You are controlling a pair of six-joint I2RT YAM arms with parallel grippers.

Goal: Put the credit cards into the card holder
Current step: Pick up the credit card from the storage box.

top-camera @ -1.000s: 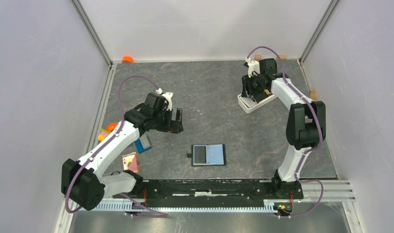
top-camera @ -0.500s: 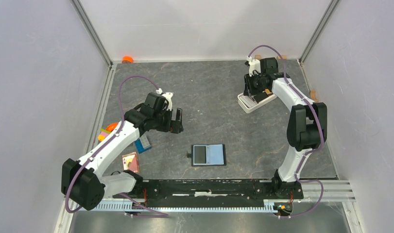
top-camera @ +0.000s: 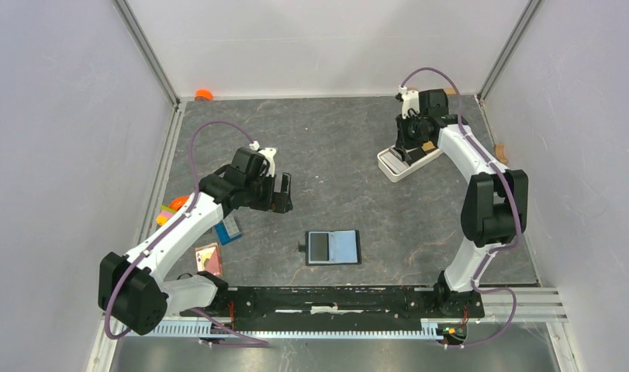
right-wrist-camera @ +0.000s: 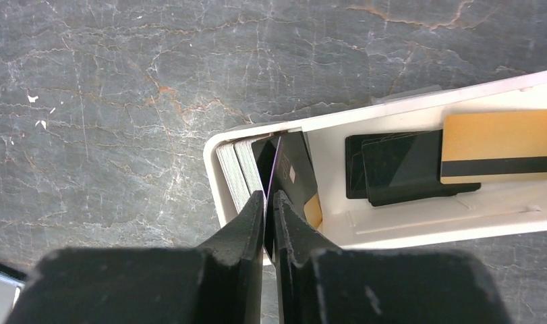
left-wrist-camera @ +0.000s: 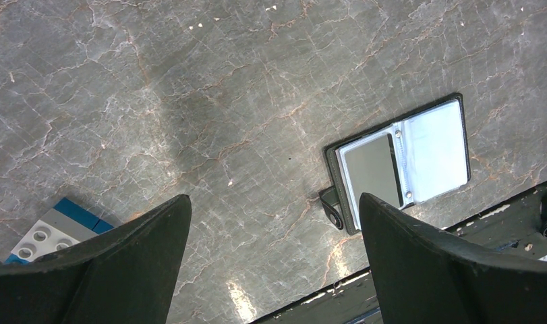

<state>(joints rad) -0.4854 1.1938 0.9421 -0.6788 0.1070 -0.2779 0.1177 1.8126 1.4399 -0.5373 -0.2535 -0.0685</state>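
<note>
The card holder (top-camera: 333,247) lies open on the table near the front middle, with a dark card in its left pocket and a light blue one in its right; it also shows in the left wrist view (left-wrist-camera: 398,158) with its snap tab (left-wrist-camera: 332,202). My left gripper (top-camera: 281,192) (left-wrist-camera: 274,223) is open and empty, hovering up and left of it. My right gripper (top-camera: 410,147) (right-wrist-camera: 270,196) is shut on a black credit card (right-wrist-camera: 294,172) standing on edge at the left end of the white tray (right-wrist-camera: 419,226). A tan-orange card (right-wrist-camera: 498,145) and black cards (right-wrist-camera: 398,167) lie flat in the tray.
The white tray (top-camera: 390,166) sits at the back right. A stack of upright cards (right-wrist-camera: 240,172) fills its left end. A blue ridged block (top-camera: 228,229) (left-wrist-camera: 51,233), a pink rectangle (top-camera: 207,256) and coloured bits (top-camera: 171,208) lie at the left. An orange object (top-camera: 203,94) sits in the back left corner.
My right wrist has risen a little over the tray. The left arm and the card holder have not moved.
</note>
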